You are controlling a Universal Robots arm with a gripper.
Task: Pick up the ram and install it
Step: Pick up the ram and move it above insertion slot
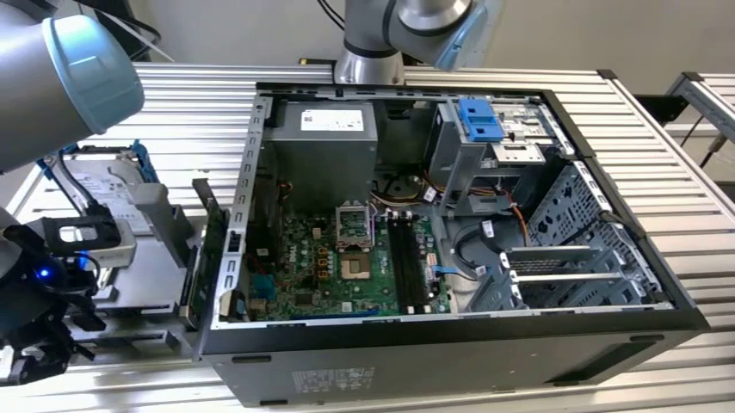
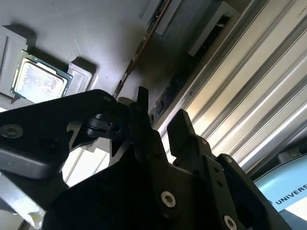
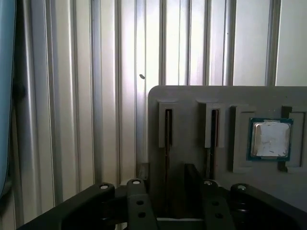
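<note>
Tool point(image 3: 168, 168) open, medium gap, nothing gripped. Its jaws flank the line of the ram point(image 3: 168, 127), which stands on edge in the grey holder point(image 3: 192, 96), in the slot farthest from the CPU point(image 3: 270, 139). My read: light, stiff, thin, brittle, with delicate chips and contacts. Pinch the flat faces mid-length near the exposed edge. Holder sits on the ribbed counter point(image 3: 72, 96); open case point(image 1: 460, 361) shares it.

A silver ribbed aluminium table top point(image 1: 643, 129) of long parallel slats carried the scene, its grooves shining under bright light in both wrist views. Behind it stood a plain pale wall point(image 1: 230, 26). A second aluminium-framed bench point(image 1: 703, 90) sat at the exterior view's right.
</note>
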